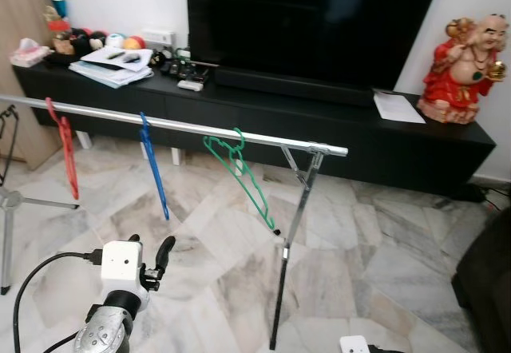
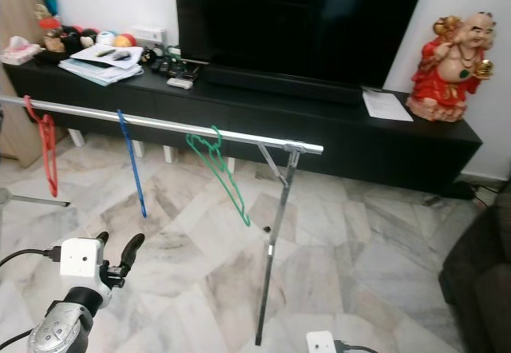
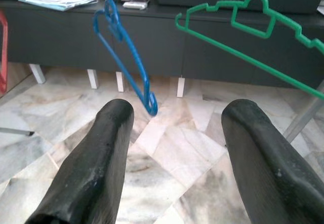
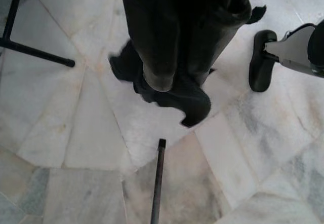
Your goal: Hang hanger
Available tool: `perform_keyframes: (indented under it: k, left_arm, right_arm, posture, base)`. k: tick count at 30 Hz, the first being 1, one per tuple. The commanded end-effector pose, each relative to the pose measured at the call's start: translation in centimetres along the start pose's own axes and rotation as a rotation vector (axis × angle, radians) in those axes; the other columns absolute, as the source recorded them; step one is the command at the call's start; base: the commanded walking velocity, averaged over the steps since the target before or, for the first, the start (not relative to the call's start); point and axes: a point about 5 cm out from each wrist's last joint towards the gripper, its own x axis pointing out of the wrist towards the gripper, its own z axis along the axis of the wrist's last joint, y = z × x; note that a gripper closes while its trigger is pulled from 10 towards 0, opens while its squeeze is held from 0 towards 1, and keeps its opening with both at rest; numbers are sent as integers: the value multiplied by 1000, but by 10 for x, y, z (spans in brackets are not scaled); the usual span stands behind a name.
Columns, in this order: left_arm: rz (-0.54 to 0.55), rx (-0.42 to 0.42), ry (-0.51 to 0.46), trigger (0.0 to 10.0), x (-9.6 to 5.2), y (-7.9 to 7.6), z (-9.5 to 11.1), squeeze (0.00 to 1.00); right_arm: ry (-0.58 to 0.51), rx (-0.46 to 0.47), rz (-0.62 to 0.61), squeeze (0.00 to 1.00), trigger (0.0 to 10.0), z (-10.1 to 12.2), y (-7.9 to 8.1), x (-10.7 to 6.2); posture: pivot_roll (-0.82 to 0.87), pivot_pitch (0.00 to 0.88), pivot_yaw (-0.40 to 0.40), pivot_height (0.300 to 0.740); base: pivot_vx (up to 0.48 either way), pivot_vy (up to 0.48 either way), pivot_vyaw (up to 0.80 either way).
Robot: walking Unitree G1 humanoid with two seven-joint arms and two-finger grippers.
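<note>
Left wrist view: left hand [image 3: 174,158] raised, fingers spread empty, facing blue hanger [image 3: 243,36].

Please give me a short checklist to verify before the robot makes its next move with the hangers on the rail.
1. Green hanger hooked on the rail: ok, hanging tilted.
2. Blue hanger and red hanger on the rail: ok.
3. Left end effector open, nothing held: ok.
4. Left end effector apart from the hangers: ok, below the rail.
5. Right end effector holding something: cannot tell.
6. Rack leg standing on the floor: ok.
</note>
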Motion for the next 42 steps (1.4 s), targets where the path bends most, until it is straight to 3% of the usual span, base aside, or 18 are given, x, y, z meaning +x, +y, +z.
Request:
perform_keyframes:
  k: [1,13,26,42]
  left_arm:
    - [-17,11,2,10000,1,-5,0,0]
    - [-32,8,6,10000,1,-9,-1,0]
    - [-50,3,9,10000,2,-13,-2,0]
    - [-22,-4,-12,10000,1,-12,1,0]
  right_arm:
    - [-2,2,-15,0,10000,0,-5,-1]
    - [-5,-36,-43,0,10000,-1,-7,-1]
    - [-15,-43,-48,0,10000,-1,-7,-2]
    - [-32,-51,-46,0,10000,4,-8,-1]
  posture:
    - [186,0,-90,740]
    - [187,0,-86,740]
    - [183,0,-83,740]
    - [188,1,-99,740]
  base:
    - [266,0,0]
    - [286,0,0]
    - [311,0,775]
    - [205,0,98]
